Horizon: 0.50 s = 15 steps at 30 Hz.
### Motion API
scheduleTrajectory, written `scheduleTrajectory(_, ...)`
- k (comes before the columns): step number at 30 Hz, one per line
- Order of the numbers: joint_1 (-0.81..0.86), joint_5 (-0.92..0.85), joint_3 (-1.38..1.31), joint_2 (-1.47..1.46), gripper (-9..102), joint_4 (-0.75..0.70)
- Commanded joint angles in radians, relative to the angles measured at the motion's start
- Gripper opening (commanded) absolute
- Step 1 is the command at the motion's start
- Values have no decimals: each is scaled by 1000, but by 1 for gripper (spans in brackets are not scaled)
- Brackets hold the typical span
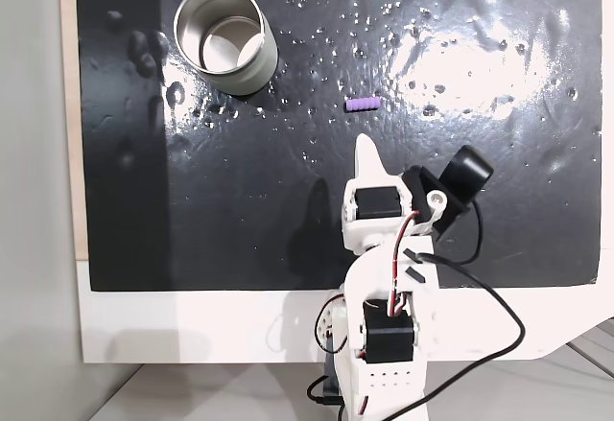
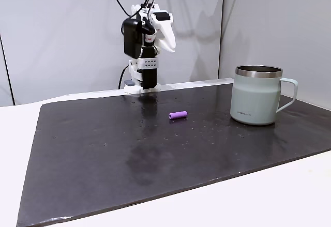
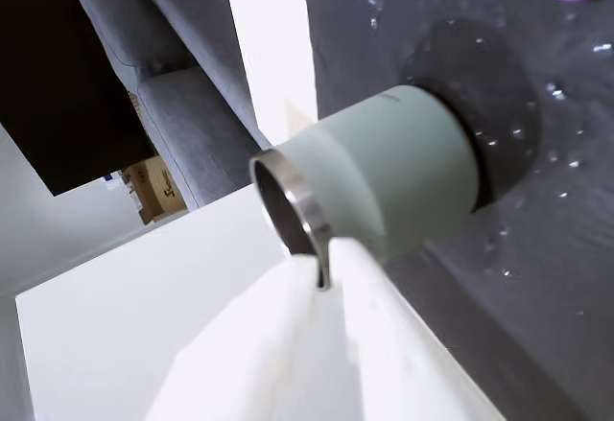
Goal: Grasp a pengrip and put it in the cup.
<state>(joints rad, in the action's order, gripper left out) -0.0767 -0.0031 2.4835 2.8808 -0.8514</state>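
Gripper [image 1: 366, 145] raised, empty, fingers seemingly pressed together. Pengrip [image 1: 363, 105]: tiny purple ribbed tube, lying flat on black mat [image 1: 240, 220], well apart from grey-green cup [image 1: 226, 39].

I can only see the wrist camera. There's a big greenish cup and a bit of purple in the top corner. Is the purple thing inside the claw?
Observer: No. In a fixed view the pengrip lies flat on the black mat, apart from the gripper.
Operator: Is the claw high up?
Observer: Yes. In a fixed view the gripper sits well above the mat, on the folded arm.
Operator: Is anything in the cup?
Observer: From above, the cup shows only shiny steel inside.
Operator: Is the cup tipped over?
Observer: No, it stands upright, handle on the side away from the pengrip.
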Motion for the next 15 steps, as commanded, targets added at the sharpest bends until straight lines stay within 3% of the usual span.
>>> scheduleTrajectory(1,44,29,-219,-153,0,-25)
scheduleTrajectory(9,149,28,-716,-676,3,-284)
scheduleTrajectory(15,153,-21,-930,-923,11,-390)
